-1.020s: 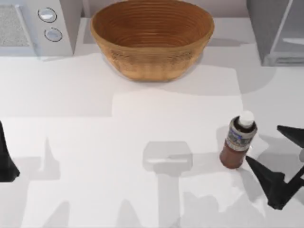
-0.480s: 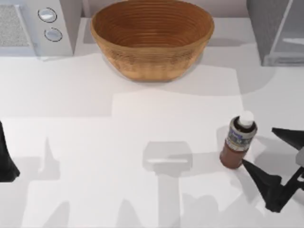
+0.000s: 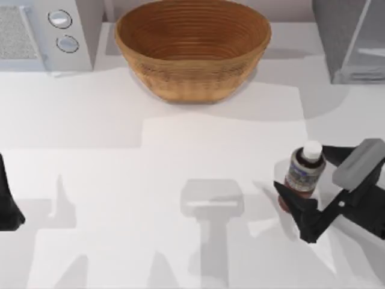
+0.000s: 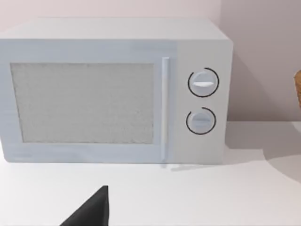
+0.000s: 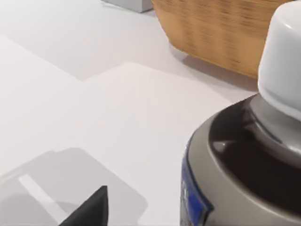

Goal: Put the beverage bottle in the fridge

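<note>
The beverage bottle (image 3: 302, 176) stands upright at the table's right side, with reddish-brown contents, a white cap and a grey-blue label band. My right gripper (image 3: 301, 167) is open, its two dark fingers on either side of the bottle, one in front of it and one behind. Seen close up in the right wrist view, the bottle (image 5: 244, 160) rises beside one dark fingertip (image 5: 89, 212). The fridge (image 3: 340, 36), a dark-grey box with a paler glassy panel, stands at the back right corner. My left gripper (image 3: 7, 208) is parked at the table's left edge, open.
A large woven bowl (image 3: 192, 48) stands at the back centre. A white microwave with two round knobs (image 3: 42, 33) sits at the back left, and the left wrist view faces it (image 4: 113, 89). Bare white tabletop lies between the bottle and the fridge.
My right gripper has slid leftward from the right edge until its open fingers straddle the bottle. The bottle and the left arm have stayed put.
</note>
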